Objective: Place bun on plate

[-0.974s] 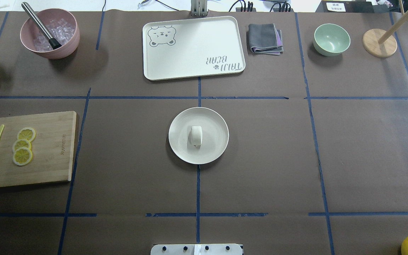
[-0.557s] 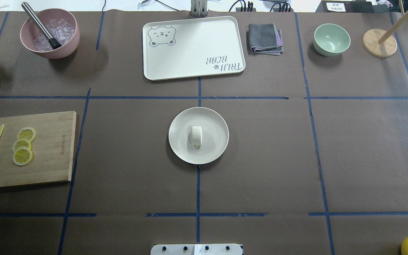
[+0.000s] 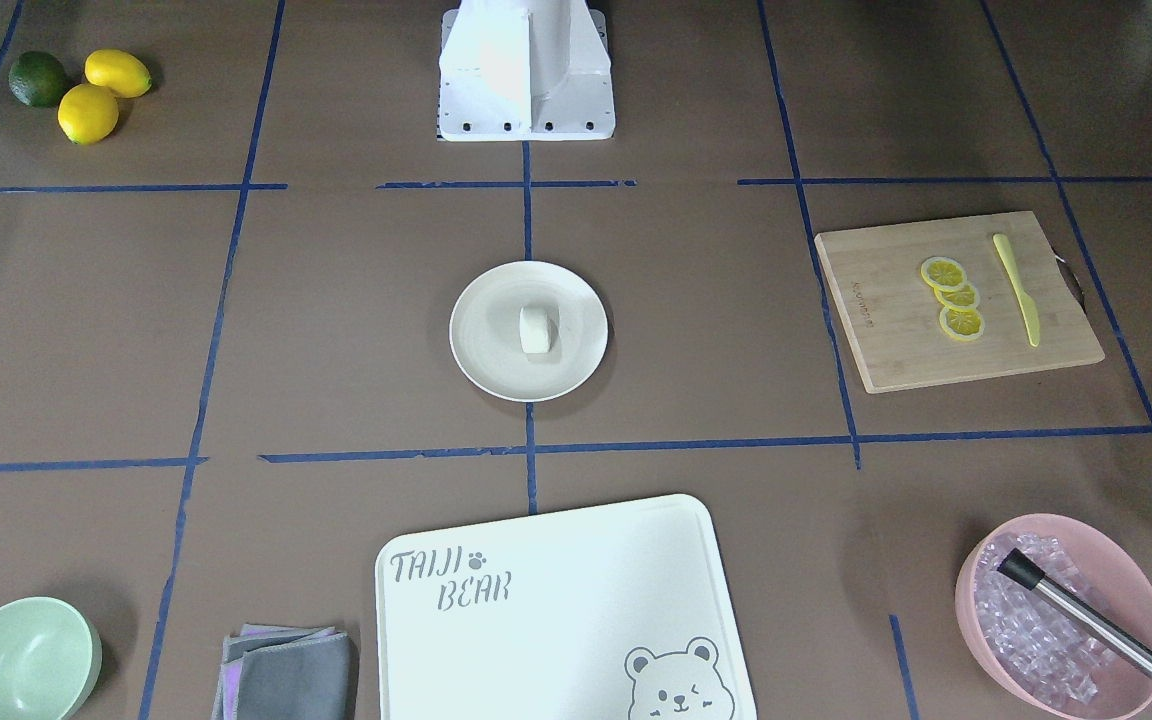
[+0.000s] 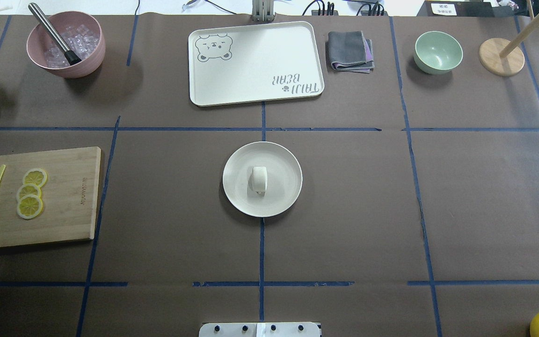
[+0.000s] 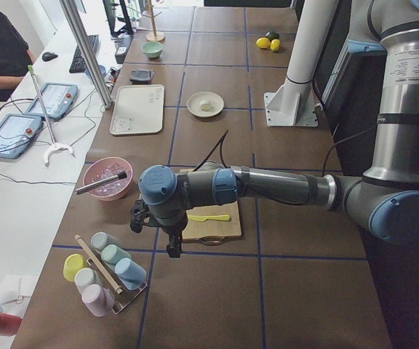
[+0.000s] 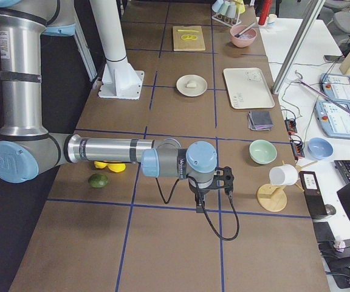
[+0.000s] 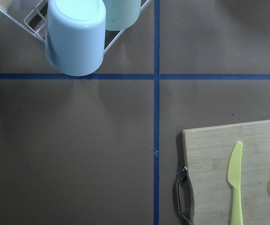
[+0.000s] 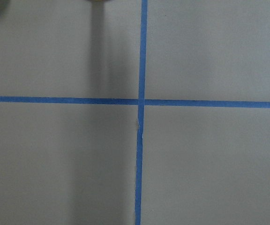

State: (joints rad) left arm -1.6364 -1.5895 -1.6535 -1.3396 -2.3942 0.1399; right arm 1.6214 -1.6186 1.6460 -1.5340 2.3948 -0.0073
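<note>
The white bun [image 4: 259, 179] lies in the middle of the round cream plate [image 4: 284, 189] at the table's centre, also seen as bun [image 3: 536, 328] on plate [image 3: 486, 342] from the front. Neither gripper is near it. My left gripper [image 5: 172, 247] hangs over the table's left end, beside the cutting board, and shows only in the left side view. My right gripper [image 6: 199, 205] hangs over the table's right end near the green bowl, shown only in the right side view. I cannot tell whether either is open or shut.
A bear-printed tray [image 4: 255, 63], folded grey cloth [image 4: 350, 50], green bowl [image 4: 438, 51] and pink bowl of ice [image 4: 66, 44] line the far side. A cutting board [image 4: 63, 196] with lemon slices and a yellow knife sits left. A cup rack [image 5: 108, 273] stands at the left end.
</note>
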